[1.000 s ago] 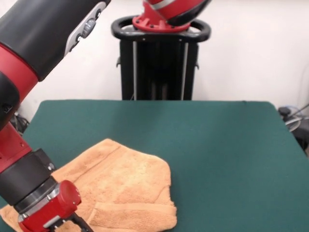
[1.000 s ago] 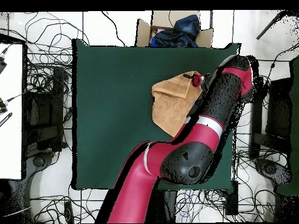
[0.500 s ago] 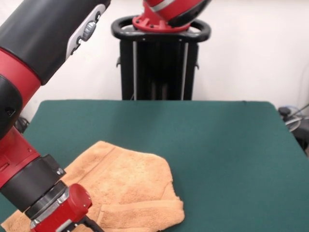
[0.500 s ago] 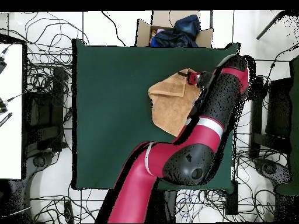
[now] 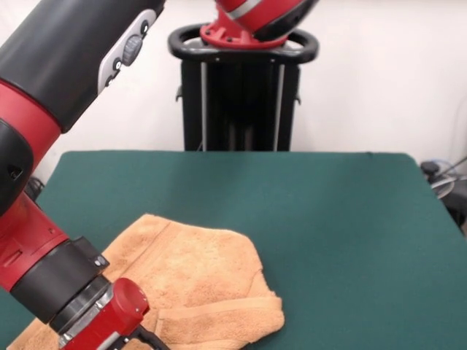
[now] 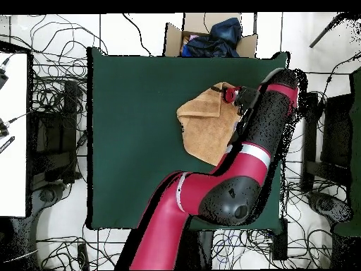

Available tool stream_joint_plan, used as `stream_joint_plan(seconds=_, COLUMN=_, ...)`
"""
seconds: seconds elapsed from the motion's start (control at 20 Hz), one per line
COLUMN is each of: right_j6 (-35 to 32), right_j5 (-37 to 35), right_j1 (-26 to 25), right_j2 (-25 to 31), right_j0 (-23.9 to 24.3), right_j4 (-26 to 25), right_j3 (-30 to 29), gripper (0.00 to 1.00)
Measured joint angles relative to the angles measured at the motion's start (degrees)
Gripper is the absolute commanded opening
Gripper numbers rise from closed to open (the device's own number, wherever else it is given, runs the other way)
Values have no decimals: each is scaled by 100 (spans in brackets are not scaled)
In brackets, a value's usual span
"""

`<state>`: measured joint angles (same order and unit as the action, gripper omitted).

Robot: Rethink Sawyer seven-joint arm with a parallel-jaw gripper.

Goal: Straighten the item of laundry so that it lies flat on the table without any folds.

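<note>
Dark green felt covers the large rectangular table (image 5: 328,219), and on it we see the peach-tan terry-cloth towel (image 5: 197,284) lying crumpled, its front edge doubled over in a thick fold. From the front, our red and black arm (image 5: 51,240) hides the towel's corner and the end effector leaves the picture. Overhead, we find the end effector (image 6: 229,94) at the towel's (image 6: 204,123) far corner, near the table's edge; we cannot tell its opening or whether it grips cloth.

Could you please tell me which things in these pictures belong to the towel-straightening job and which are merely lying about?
Part of the job:
towel, still folded
green table
gripper, over the towel's edge

Lying about:
cardboard box of dark cloth beyond the table
cables on the floor
</note>
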<state>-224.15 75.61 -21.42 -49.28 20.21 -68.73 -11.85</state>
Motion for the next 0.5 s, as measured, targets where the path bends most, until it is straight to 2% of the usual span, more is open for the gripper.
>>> stream_joint_plan(seconds=0.5, right_j6=0, right_j5=124, right_j1=2, right_j2=174, right_j0=1, right_j4=50, right_j3=13, gripper=100)
